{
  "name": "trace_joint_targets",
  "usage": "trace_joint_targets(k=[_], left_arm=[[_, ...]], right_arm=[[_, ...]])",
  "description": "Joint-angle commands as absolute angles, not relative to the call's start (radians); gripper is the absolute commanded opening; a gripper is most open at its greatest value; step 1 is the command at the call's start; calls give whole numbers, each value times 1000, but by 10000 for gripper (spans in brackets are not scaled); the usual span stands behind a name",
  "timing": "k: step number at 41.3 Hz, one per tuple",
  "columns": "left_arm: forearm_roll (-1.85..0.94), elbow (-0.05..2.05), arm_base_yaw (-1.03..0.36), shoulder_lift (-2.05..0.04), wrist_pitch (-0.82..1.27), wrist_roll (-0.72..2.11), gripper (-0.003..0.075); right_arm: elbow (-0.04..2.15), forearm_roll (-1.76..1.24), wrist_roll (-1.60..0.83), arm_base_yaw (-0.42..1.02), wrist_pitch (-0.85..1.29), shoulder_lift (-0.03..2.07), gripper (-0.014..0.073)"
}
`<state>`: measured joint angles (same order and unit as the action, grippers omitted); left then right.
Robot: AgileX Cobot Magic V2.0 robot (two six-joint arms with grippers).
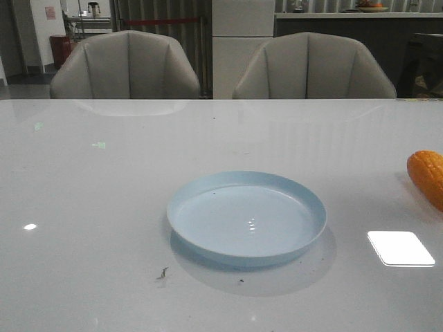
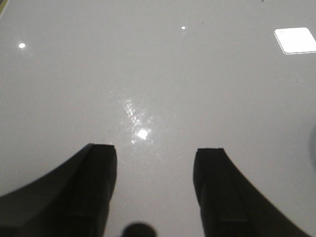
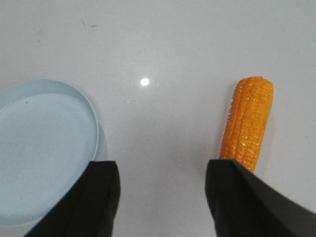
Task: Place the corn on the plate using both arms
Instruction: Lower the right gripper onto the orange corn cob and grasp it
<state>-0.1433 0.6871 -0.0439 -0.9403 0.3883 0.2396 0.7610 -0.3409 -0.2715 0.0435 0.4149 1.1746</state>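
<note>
Barely begun, by the look of it: nothing placed yet. Glossy pale counter [image 1: 104, 207], two grey armchairs [image 1: 126, 66] behind, dim room beyond. Pale blue plate [image 1: 246, 218] mid-counter, bare. Corn [image 3: 248, 121] lying well apart toward the right edge, ungrasped. Right gripper [image 3: 163, 195] and left gripper [image 2: 155, 177] hovering, both jaws spread, holding nothing.

The corn [image 3: 248, 121] is glossy orange, patterned with neat rows of kernels. The plate [image 1: 246, 218] is plain pale blue on a glossy light grey table [image 1: 104, 207]. Both gripper fingers [image 3: 103, 197] are black; the chairs [image 1: 126, 66] are grey-beige.
</note>
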Motion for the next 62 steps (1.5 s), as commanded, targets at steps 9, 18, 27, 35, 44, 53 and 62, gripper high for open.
trace_joint_targets(k=[9,18,27,35,44,53,62], left_arm=[[-174,669,-43,-811,311,240,419],[-174,669,-43,-800,312,240,419],[-175,669,-43,-800,312,240,419],[-175,669,-43,-800,319,240,419],[-175,669,-43,-800,319,240,419],[-175,669,-43,-800,319,240,419],[-175,669,-43,-800,319,240,419]], right_arm=[[901,-324,-260,-48,338,1322,498],[982,-324,-260,-78,342,1479,498],[1022,-321,-261,-78,304,1608,498],[1023,-313,-261,-78,222,1681,498],[1023,-313,-261,-78,202,1743,498],[1023,-313,-261,-78,186,1788,498],[1031,-313,-261,-74,171,1804,307]])
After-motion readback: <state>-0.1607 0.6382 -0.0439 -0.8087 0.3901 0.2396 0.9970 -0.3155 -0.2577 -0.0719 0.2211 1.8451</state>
